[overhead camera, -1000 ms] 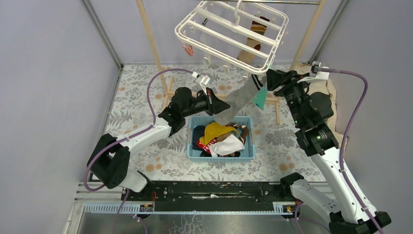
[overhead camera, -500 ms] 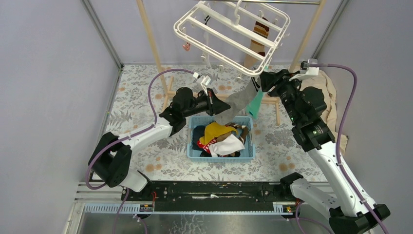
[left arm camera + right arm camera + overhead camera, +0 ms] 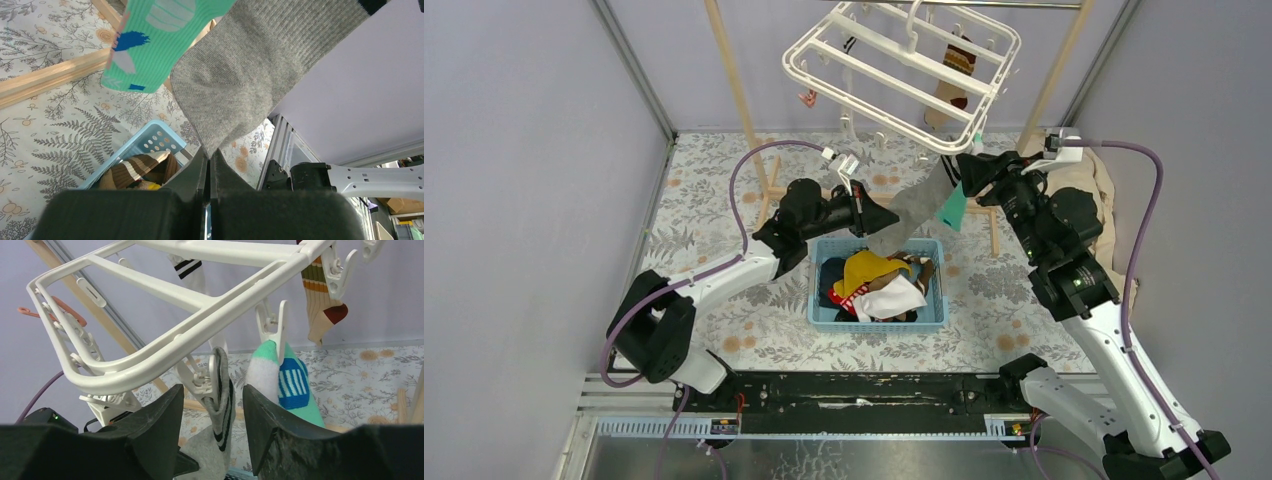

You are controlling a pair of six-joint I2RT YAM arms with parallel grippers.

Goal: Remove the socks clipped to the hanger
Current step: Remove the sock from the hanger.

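Observation:
The white hanger hangs tilted from the rack, and its bars cross the right wrist view. A grey sock stretches from one of its clips down to my left gripper, which is shut on the sock's toe. My right gripper is open, one finger on each side of that clip and the sock's cuff. A teal sock is clipped beside it. A brown-striped sock hangs further back.
A blue basket with several socks in it sits below the left gripper. The wooden rack poles stand behind. A beige cloth lies at the right. A pink plastic hook and a black-striped white sock hang from the hanger's far side.
My right gripper has shifted a little to the left, toward the grey sock's clip, and the hanger has swung slightly. The left gripper has kept its hold in place.

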